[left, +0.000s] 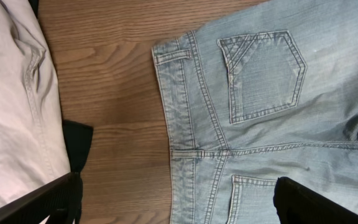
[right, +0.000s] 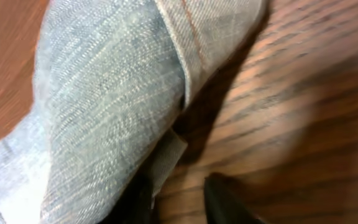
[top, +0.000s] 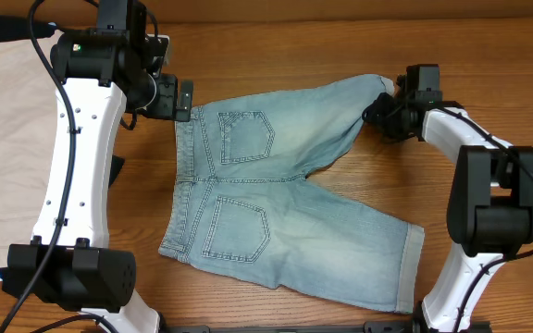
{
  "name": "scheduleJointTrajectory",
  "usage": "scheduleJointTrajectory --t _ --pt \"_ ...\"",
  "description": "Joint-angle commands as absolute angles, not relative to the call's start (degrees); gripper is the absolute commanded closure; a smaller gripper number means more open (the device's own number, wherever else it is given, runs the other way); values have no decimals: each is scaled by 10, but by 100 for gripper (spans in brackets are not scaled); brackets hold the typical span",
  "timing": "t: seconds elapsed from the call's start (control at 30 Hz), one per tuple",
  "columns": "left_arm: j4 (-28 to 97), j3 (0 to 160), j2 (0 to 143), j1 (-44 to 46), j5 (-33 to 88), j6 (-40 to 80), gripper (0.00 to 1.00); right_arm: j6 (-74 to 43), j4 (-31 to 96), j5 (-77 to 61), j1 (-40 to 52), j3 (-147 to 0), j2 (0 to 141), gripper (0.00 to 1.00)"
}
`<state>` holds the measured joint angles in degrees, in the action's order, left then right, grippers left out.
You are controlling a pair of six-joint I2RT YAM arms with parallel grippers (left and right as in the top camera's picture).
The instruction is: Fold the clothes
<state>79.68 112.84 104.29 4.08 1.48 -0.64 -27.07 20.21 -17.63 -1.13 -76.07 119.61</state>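
While the denim shorts [top: 276, 208] lie spread at the table's [top: 489, 55] centre, the right gripper [top: 384, 109] is part open at the far leg's hem; the left gripper [top: 181, 100] hangs wide open over the waistband. Carry that hem straight across onto the near leg, edges aligned.

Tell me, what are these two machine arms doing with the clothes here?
They are working on folding a pair of light blue denim shorts lying back pockets up on the wooden table. The right pincer is at the hem of one leg, not yet closed on it. The left pincer sits open at the waistband. No fold shows yet. Beige shorts lie to the side.
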Motion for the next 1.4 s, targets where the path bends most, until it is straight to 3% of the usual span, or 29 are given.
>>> scheduleJointTrajectory --t 0.0,0.77,0.87,0.93,1.17,1.37 --pt "795 1125 1049 38 10 -19 0 -290 173 -212 -13 -760 1201 66" --pt "792 1125 1049 38 11 -31 0 -307 132 -173 13 -760 1243 63" --pt "792 1125 1049 38 11 -30 0 -307 136 -169 13 -760 1243 90" --pt "792 1125 1049 38 11 -30 0 -307 136 -166 13 -760 1243 96" --pt "793 1125 1049 38 11 -30 0 -307 150 -166 4 -765 1241 96" --pt "790 1125 1049 38 11 -30 0 -276 237 -166 -49 -791 1197 96"
